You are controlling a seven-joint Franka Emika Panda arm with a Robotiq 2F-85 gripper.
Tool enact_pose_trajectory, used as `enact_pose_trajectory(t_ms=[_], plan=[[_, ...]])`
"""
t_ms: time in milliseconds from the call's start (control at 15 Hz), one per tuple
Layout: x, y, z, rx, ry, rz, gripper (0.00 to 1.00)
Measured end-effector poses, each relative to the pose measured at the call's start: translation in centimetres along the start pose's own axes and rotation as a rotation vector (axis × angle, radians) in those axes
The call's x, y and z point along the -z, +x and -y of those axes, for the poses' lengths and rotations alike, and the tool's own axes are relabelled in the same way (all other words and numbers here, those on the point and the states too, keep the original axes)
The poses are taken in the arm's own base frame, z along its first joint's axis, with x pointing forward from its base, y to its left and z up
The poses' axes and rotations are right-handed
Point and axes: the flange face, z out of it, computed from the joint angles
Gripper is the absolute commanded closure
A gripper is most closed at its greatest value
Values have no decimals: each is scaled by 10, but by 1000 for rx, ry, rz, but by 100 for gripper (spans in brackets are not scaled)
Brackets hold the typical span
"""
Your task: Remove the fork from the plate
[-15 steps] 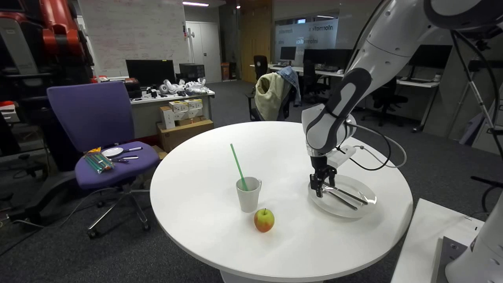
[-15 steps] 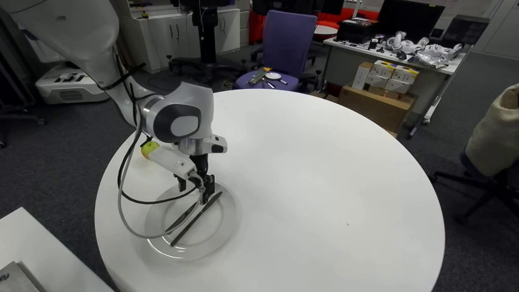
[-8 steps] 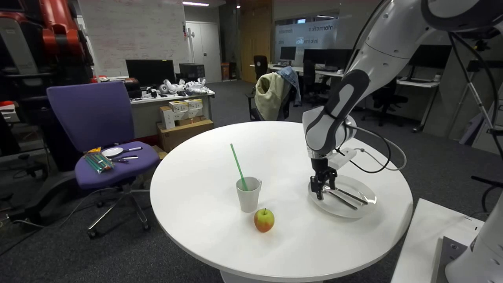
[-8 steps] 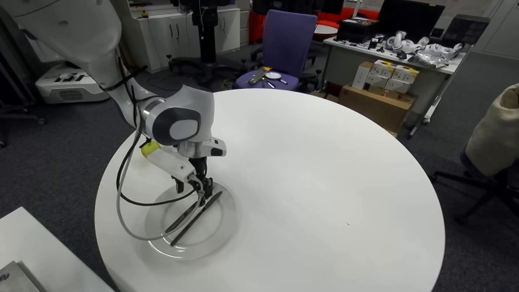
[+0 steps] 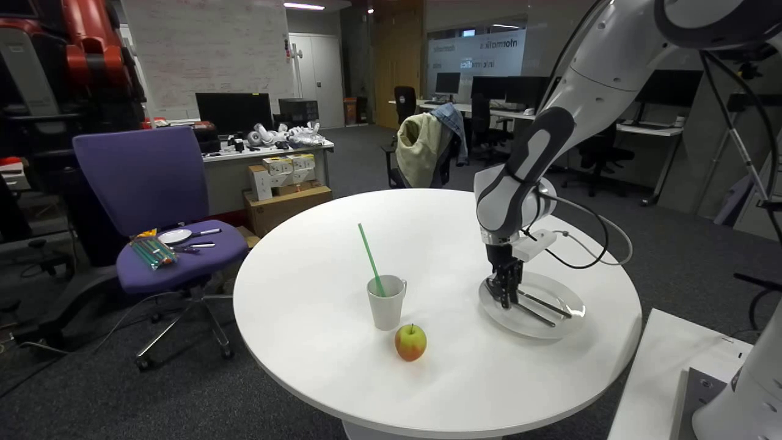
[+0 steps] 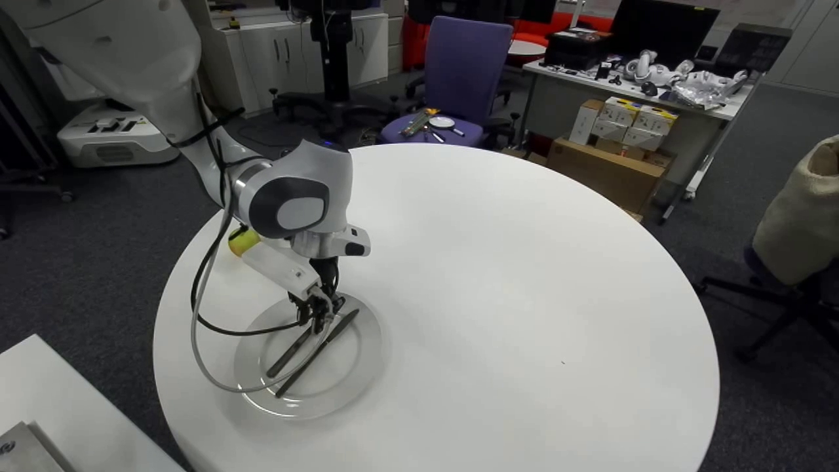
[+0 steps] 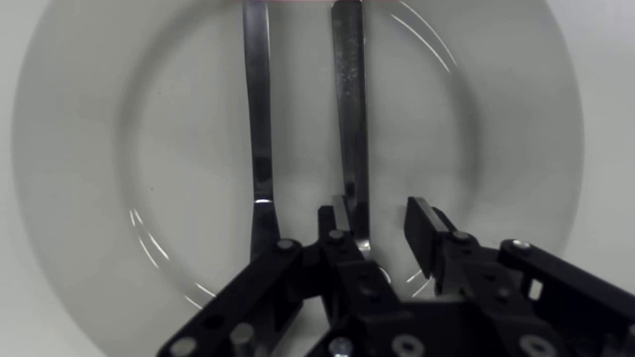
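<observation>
While your gripper (image 7: 378, 218) sits low over the plate (image 7: 536, 124), its jaws stand apart.
In the wrist view, you see the fork (image 7: 352, 99) between them, lying on the plate right of the knife (image 7: 259, 99).

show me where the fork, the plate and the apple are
Fork (image 7: 352, 109): in the wrist view, on its dark handle.
Plate (image 7: 64, 144): in the wrist view, on its bare rim.
Apple (image 5: 410, 343): in an exterior view, on the middle of its side.

A ceiling light (image 5: 303, 6) glows in the dim background; the tabletop (image 5: 449, 293) is bright. In the wrist view, thin glints curve along the plate (image 7: 188, 158)
</observation>
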Motion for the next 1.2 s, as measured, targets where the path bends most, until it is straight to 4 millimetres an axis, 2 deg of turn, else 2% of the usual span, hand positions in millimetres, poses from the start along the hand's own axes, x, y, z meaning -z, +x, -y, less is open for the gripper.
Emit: enact_pose_trajectory(t_ms=[67,133,267,867,1000,1200], plan=[[0,0,-2,-2,1,-1,90],[1,0,-3,-3,2,-2,100],[1,0,-7,-4,4,-3,97],[3,0,-8,-6,6,-7,97],[9,0,-11,-13,6,-19,97],[29,0,-21,-33,6,-59,97]])
